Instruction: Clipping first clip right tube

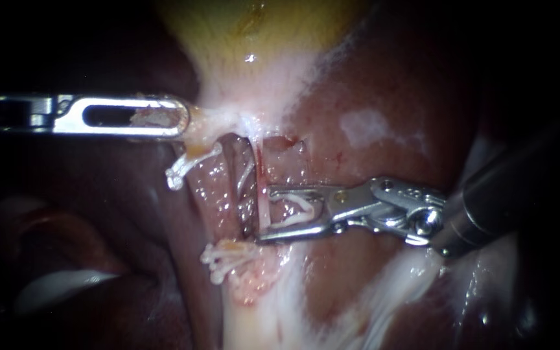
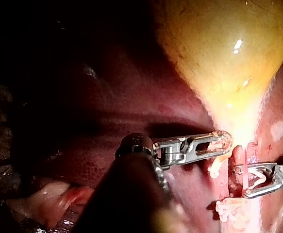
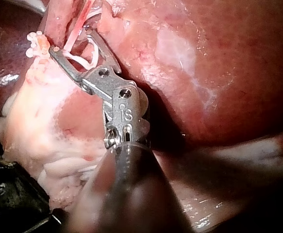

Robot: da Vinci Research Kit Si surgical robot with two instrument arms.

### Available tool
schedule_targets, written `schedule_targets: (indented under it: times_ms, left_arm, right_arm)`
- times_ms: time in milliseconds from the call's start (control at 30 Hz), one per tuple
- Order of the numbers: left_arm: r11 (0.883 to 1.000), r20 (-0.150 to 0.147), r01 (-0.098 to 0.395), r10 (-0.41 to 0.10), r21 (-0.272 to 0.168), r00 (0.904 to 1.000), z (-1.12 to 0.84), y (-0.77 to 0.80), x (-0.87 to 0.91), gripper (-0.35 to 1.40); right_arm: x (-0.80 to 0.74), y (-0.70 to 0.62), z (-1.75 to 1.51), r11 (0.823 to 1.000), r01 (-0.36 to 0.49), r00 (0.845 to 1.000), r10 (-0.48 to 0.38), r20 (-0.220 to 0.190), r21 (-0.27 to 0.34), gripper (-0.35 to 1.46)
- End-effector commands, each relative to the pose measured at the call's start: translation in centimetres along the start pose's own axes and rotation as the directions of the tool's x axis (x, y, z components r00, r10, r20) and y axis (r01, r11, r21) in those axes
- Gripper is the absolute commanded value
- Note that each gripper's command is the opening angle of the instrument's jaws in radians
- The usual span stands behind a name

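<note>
Yellow and glistening, the gallbladder (image 1: 247, 39) fills the top of our endoscope view and narrows to a pale neck. There our left instrument (image 1: 184, 119), coming in flat from the left, has its slotted jaws closed on the neck tissue, and whitish tissue shows through the slot. Our right instrument (image 1: 266, 214) enters from the right over the dark red liver (image 1: 384, 129). Its jaws stand apart and carry a white clip (image 1: 303, 210), bent in a V, whose legs lie along both jaws. The right tube (image 1: 262, 175), thin and pale pink, runs down from the neck and crosses the mouth of those jaws at their tips. We cannot tell whether it already sits between the clip's legs. Just to its left lies the wet, raw liver bed (image 1: 246, 178). The two cut ends of the other tube, closed with white clips (image 1: 225, 256), hang nearby, one under the left instrument's tip and one below the right instrument's lower jaw.
</note>
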Motion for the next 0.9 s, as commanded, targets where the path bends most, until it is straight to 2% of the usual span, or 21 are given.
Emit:
schedule_targets:
  times_ms: [33, 133, 267, 467, 767, 900]
  left_arm:
    - [1.000, 0.000, 0.000, 0.000, 0.000, 1.0000, 0.00, 0.00, 0.00, -0.35]
    - [1.000, 0.000, 0.000, 0.000, 0.000, 1.0000, 0.00, 0.00, 0.00, -0.35]
    - [1.000, 0.000, 0.000, 0.000, 0.000, 1.0000, 0.00, 0.00, 0.00, -0.35]
    - [1.000, 0.000, 0.000, 0.000, 0.000, 1.0000, 0.00, 0.00, 0.00, -0.35]
    - [1.000, 0.001, 0.000, 0.000, 0.000, 1.0000, 0.01, -0.01, 0.00, -0.35]
    - [1.000, 0.001, 0.000, 0.000, 0.000, 1.0000, 0.01, -0.01, 0.00, -0.35]
  right_arm:
    - [0.00, 0.00, 0.03, 1.000, -0.007, 1.000, 0.007, -0.006, 0.010, 0.50]
    - [0.02, -0.01, 0.10, 0.999, -0.032, 0.999, 0.033, -0.037, 0.040, 0.50]
    - [0.05, -0.06, 0.19, 0.997, -0.040, 0.998, 0.043, -0.042, 0.071, 0.50]
    - [0.07, -0.09, 0.27, 0.991, -0.062, 0.995, 0.070, -0.073, 0.115, 0.50]
    - [0.08, -0.10, 0.32, 0.986, -0.080, 0.989, 0.097, -0.108, 0.146, 0.50]
    - [0.10, -0.16, 0.37, 0.983, -0.087, 0.986, 0.108, -0.124, 0.163, 0.49]
